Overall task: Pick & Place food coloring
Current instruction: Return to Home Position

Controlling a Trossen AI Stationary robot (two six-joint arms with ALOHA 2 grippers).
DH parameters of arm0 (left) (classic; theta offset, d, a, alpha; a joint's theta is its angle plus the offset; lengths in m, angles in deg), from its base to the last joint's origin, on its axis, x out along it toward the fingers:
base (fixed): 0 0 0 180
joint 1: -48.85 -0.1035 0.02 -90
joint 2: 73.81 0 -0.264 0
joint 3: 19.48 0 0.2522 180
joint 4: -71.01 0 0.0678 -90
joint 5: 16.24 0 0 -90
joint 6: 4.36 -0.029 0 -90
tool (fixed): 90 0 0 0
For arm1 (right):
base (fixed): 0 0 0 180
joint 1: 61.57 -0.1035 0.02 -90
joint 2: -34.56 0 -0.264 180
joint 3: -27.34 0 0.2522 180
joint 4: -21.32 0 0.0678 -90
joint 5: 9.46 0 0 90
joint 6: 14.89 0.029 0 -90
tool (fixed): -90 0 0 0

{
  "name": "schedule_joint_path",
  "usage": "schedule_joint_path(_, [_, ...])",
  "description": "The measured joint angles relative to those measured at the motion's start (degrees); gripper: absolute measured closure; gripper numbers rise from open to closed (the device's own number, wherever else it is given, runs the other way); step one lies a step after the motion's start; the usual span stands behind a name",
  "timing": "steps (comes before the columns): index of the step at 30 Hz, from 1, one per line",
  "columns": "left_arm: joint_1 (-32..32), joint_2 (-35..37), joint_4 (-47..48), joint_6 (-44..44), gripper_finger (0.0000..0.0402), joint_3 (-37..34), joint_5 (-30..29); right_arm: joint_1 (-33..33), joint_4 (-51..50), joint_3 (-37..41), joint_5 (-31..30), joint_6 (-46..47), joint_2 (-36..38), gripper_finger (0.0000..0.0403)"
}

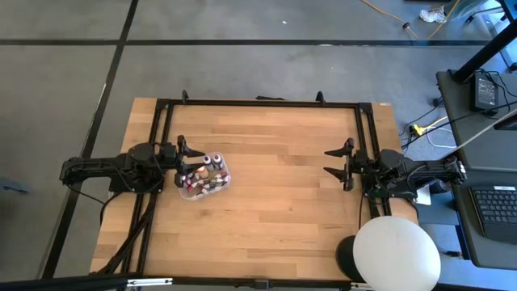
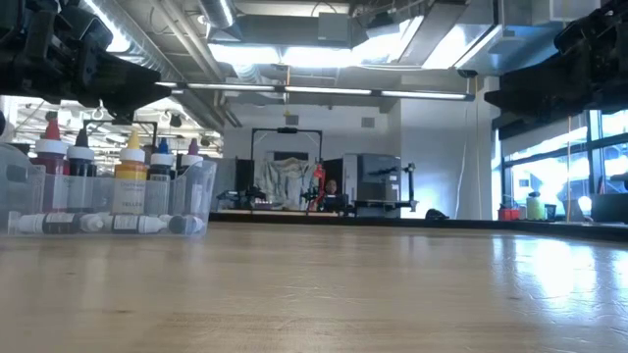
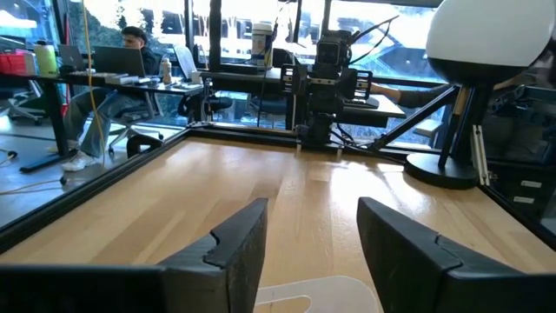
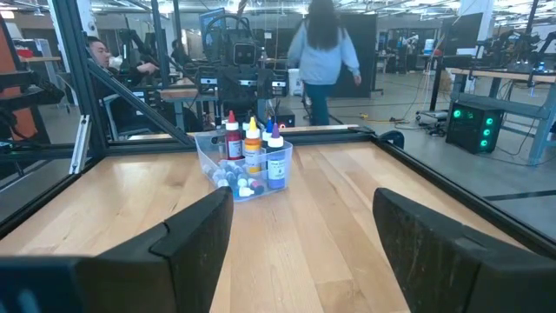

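The food coloring bottles (image 1: 206,174) are all gathered in one clear plastic tray (image 1: 229,179), which stands on the left part of the wooden surface (image 1: 275,202). From table height, several bottles stand upright in it: a red one with a white cap, a dark one, a bigger yellow one and a blue one. Some very small bottles lie on their sides on the tray's floor. No bottle lies on the bare wood outside the tray.

The left tool (image 1: 184,156) is just beside the tray, at its left edge, with its two fingers partly open and nothing between them. In the left wrist view a pale rounded shape shows low between the fingers. It may be the rim of the tray, but I cannot tell for sure.

The right tool (image 1: 333,162) is near the right edge of the surface, well apart from the tray. Its fingers are also spread and hold nothing. It faces the tray across the wood.

A lamp (image 1: 396,250) with a round white shade stands at the near right corner of the surface. In the room beyond, one person (image 4: 321,52) stands with the back turned to us, and another person (image 3: 130,52) sits at a desk.
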Motion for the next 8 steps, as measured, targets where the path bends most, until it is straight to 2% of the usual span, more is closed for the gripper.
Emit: schedule_joint_path(8, [0.0, 0.0, 0.0, 0.0, 0.0227, 0.0, 0.0, 0.0, 0.0, 0.0, 0.0, 0.0, 0.0, 0.0123])
